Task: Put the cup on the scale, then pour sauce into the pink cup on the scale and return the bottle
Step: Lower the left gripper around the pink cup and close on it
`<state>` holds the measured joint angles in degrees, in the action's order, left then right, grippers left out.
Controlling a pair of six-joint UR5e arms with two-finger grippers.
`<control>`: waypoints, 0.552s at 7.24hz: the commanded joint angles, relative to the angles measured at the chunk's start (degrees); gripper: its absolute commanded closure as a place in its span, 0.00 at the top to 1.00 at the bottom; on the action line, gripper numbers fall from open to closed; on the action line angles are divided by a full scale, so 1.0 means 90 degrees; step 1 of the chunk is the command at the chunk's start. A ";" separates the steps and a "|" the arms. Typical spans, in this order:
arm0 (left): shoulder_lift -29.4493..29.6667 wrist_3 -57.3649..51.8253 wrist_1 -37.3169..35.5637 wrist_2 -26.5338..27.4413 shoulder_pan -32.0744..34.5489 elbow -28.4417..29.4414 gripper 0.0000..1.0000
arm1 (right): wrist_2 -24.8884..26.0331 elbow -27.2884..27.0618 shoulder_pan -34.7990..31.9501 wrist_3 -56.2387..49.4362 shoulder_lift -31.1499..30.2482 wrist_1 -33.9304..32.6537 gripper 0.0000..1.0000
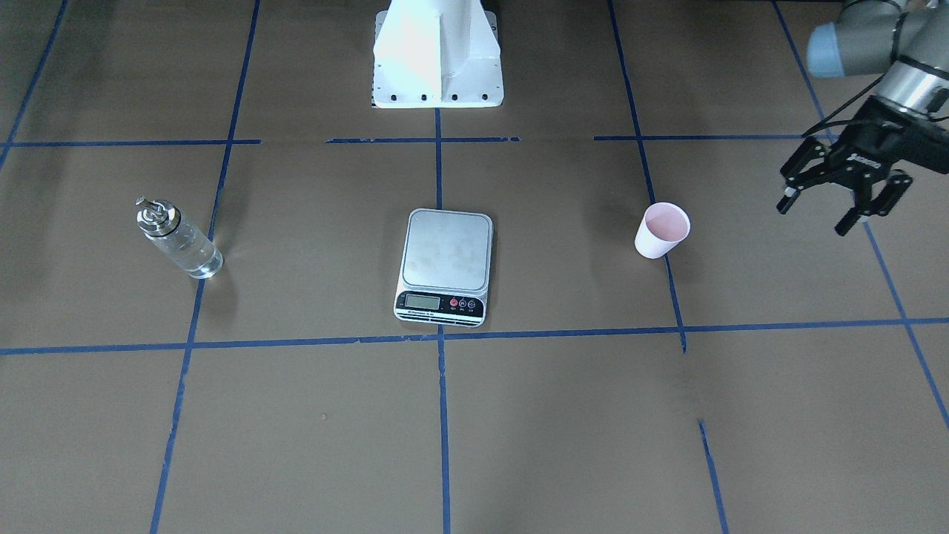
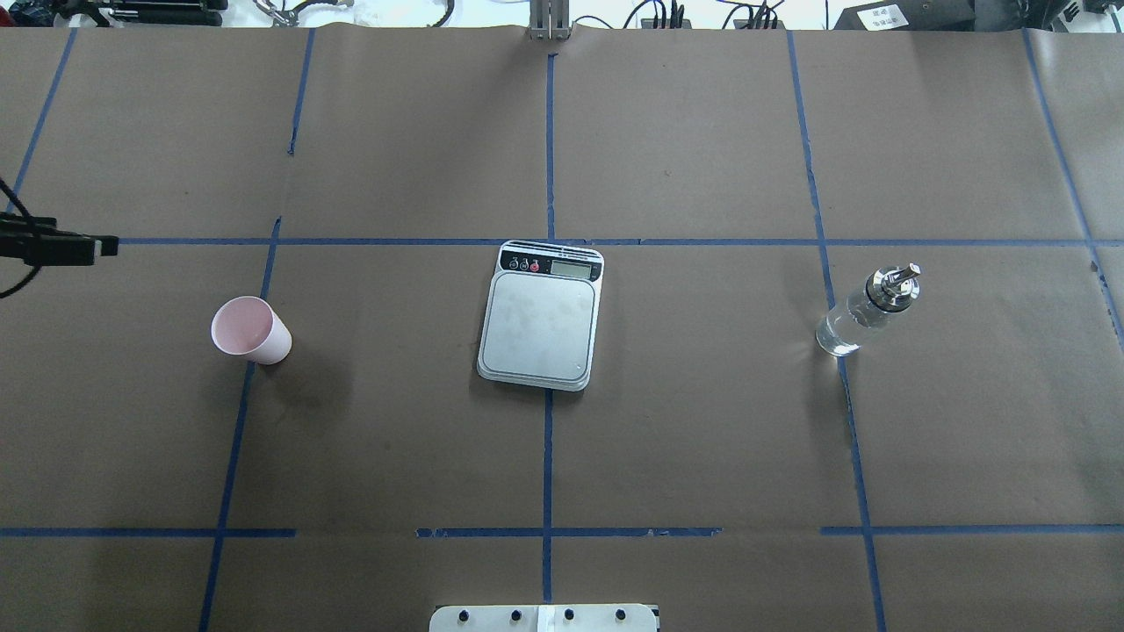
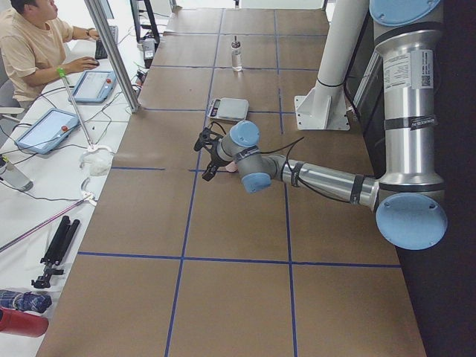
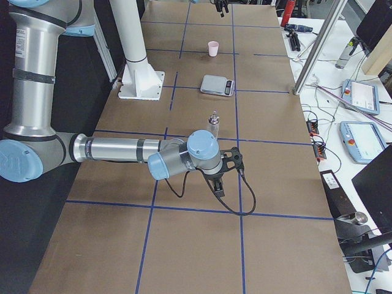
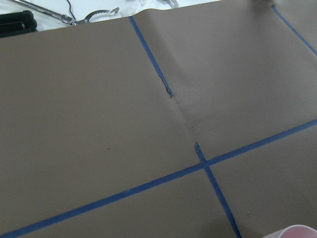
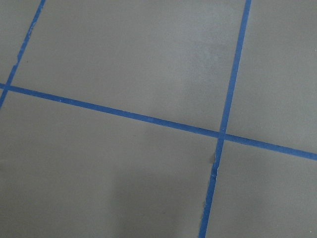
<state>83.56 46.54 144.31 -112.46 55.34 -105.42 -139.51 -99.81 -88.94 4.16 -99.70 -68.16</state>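
The pink cup [image 1: 662,230] stands upright on the brown paper, empty, on my left side; it also shows in the overhead view [image 2: 250,330] and at the bottom edge of the left wrist view [image 5: 297,232]. The scale [image 1: 446,252] lies at the table's middle with its steel platform bare [image 2: 542,326]. The glass bottle [image 1: 178,241] with clear sauce and a silver spout stands on my right side [image 2: 865,312]. My left gripper [image 1: 815,215] is open and empty, above the table beside the cup. My right gripper [image 4: 219,184] shows only in the right side view, near the bottle; whether it is open or shut I cannot tell.
The white robot pedestal [image 1: 437,55] stands behind the scale. Blue tape lines [image 2: 548,439] grid the brown paper. An operator [image 3: 30,44] sits at a side desk with tablets [image 3: 46,130]. Tools and cables [image 2: 132,10] lie along the far edge.
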 commanded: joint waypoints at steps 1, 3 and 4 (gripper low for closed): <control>0.0003 0.1048 -0.0281 0.0580 -0.0669 -0.0045 0.59 | 0.0003 -0.0003 0.0000 0.0006 -0.0007 -0.0005 1.00; 0.0197 0.1137 -0.0720 0.1038 -0.0961 -0.0055 0.57 | 0.0003 -0.0013 0.0000 0.0006 -0.0007 0.0005 1.00; 0.0537 0.1166 -0.1138 0.1031 -0.1137 -0.0093 0.57 | 0.0003 -0.0013 0.0000 0.0006 -0.0007 0.0005 1.00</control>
<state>85.63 56.50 137.71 -104.09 46.98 -105.97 -139.48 -99.90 -88.94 4.22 -99.75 -68.12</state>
